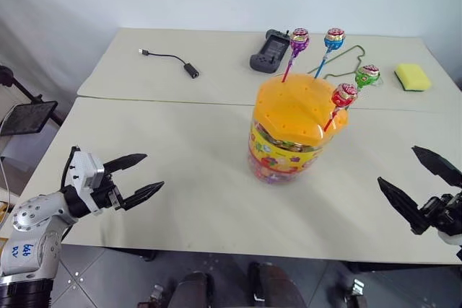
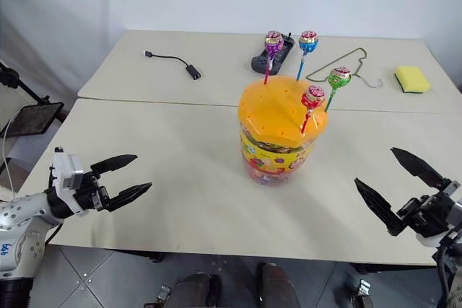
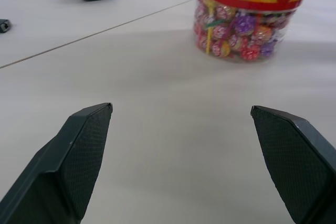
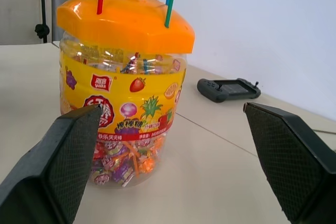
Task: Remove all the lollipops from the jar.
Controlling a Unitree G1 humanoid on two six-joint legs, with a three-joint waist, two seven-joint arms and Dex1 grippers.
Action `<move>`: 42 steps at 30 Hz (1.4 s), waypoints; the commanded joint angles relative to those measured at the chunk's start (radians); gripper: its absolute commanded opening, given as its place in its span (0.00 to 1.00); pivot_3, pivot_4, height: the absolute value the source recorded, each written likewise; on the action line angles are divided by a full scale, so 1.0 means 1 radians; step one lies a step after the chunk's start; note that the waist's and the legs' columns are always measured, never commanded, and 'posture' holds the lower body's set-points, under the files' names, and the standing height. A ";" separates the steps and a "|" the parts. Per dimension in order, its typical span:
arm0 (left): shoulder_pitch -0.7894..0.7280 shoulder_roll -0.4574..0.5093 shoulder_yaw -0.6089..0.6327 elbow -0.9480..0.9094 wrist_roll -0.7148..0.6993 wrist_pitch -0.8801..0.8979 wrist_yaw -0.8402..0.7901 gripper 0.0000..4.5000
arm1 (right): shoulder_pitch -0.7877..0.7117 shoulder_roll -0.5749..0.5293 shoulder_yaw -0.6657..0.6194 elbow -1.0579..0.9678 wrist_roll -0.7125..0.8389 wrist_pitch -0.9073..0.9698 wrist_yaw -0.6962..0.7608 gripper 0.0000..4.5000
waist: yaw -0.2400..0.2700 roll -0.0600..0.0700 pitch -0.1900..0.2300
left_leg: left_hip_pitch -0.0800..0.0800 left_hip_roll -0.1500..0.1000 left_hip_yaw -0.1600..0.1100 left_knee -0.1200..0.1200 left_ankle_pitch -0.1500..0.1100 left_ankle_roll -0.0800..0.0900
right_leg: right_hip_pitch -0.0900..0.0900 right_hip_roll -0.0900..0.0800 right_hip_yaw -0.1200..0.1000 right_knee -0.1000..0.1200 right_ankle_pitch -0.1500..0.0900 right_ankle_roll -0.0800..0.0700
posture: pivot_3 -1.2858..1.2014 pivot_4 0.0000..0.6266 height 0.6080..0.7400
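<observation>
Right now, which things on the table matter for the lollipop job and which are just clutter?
Job: jar; purple lollipop; blue lollipop; green lollipop; red lollipop.

Lying about: black cable; dark controller; wire hanger; yellow sponge.

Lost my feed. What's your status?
Left gripper and right gripper open, empty. Four lollipops standing in jar lid. Nothing in the way.

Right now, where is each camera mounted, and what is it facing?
Left eye, on the head: looks down at the jar and lollipops; both open pincers show.
Right eye: same scene, shifted sideways.
Left wrist: faces the jar's base between the left pincer tips.
Right wrist: faces the jar's label between the right pincer tips.
Shared: the jar, and a game controller behind it.
</observation>
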 commanded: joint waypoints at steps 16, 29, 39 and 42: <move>-0.845 -0.106 -0.246 0.315 -0.159 0.370 -0.120 1.00 | 0.089 0.107 -0.026 -0.489 0.356 0.092 -0.335 1.00 | 0.021 -0.002 -0.001 | -0.001 -0.002 0.000 0.003 0.000 0.000 | 0.001 0.002 0.000 0.002 0.003 0.005 | 0.52 0.24 1.00; -1.289 -0.471 -0.379 0.811 0.057 0.233 -0.135 0.88 | 0.043 0.140 0.036 -0.565 0.325 0.061 -0.412 1.00 | 0.023 -0.007 0.000 | -0.003 -0.004 0.007 0.007 -0.002 0.005 | 0.000 0.004 0.006 0.000 0.002 0.009 | 0.52 0.24 1.00; -1.343 -0.514 -0.324 0.925 0.087 0.218 -0.142 0.22 | 0.108 0.169 0.048 -0.572 0.300 0.034 -0.391 1.00 | 0.019 -0.007 0.000 | -0.003 -0.004 0.007 0.009 -0.002 0.006 | 0.000 0.003 0.007 0.001 0.002 0.010 | 0.52 0.24 1.00; -1.378 -0.543 -0.241 0.940 0.026 0.231 -0.131 0.02 | 0.109 0.166 0.051 -0.571 0.299 0.034 -0.392 1.00 | 0.022 -0.007 0.001 | -0.003 -0.004 0.007 0.009 -0.002 0.007 | 0.000 0.003 0.007 0.001 0.002 0.010 | 0.52 0.24 1.00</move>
